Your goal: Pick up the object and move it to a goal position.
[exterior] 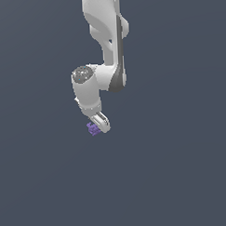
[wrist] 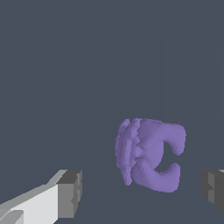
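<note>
- Claw (wrist: pixel 141 192): in the wrist view its two grey pads (wrist: pixel 70 194) stand apart, one at the lower left of the frame and one at the lower right edge, with open space between them. Nothing is clamped.
- Purple lump (wrist: pixel 148 159): it sits in the lower centre-right of the wrist view, between the two pads but nearer the right-hand one. No contact with either pad is visible. Its form is irregular, with a ribbed side and a curled, hook-like side.
- Exterior view: the purple lump (exterior: pixel 93 129) shows just left of centre, touching or just beside the tip of the claw (exterior: pixel 100 126); which of the two cannot be told at this size. The white arm (exterior: pixel 105 50) descends from the top centre of the frame.
- Worktop (exterior: pixel 183 177): a plain dark grey surface fills the rest of both frames. No goal marker is visible.
- Step in hand, as judged: positioning for the grasp.
- Recommended procedure: shift the claw sideways until the lump lies midway between the pads, so that both pads meet it together and do not push it aside.
- Lower until the pads span the bulk of the lump, not the thin curled end.
- Close gently; the lumpy shape may rotate or slip under an uneven squeeze.
</note>
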Controlling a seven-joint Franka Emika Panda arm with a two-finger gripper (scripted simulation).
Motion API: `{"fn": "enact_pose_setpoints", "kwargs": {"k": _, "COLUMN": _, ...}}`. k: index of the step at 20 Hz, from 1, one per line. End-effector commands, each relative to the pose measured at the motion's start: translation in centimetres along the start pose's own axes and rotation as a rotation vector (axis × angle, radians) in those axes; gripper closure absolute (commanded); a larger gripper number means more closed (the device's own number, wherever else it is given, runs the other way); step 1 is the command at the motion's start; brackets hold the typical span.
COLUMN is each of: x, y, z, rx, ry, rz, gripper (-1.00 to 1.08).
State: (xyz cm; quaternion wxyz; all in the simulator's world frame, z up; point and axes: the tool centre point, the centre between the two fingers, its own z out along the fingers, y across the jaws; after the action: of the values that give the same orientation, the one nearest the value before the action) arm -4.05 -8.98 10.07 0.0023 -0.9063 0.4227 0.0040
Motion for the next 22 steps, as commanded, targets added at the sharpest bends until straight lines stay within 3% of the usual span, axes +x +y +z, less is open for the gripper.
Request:
{"fn": "enact_pose_setpoints", "kwargs": {"k": 1, "x": 0.2, "y": 0.6, "z": 0.3, "rx": 0.0, "ry": 0.003, "rz": 0.054, "gripper": -0.92}}
{"fn": "enact_pose_setpoints", "kwargs": {"k": 15, "x": 0.5, "y": 1.5, "z": 1.1, "rx": 0.0, "ry": 0.009, "rz": 0.137, "gripper": -0.92}}
{"fn": "enact_pose_setpoints", "kwargs": {"k": 22, "x": 0.5, "y": 1.6, "z": 4.0, "rx": -0.001, "ry": 0.009, "rz": 0.142, "gripper": -0.92}}
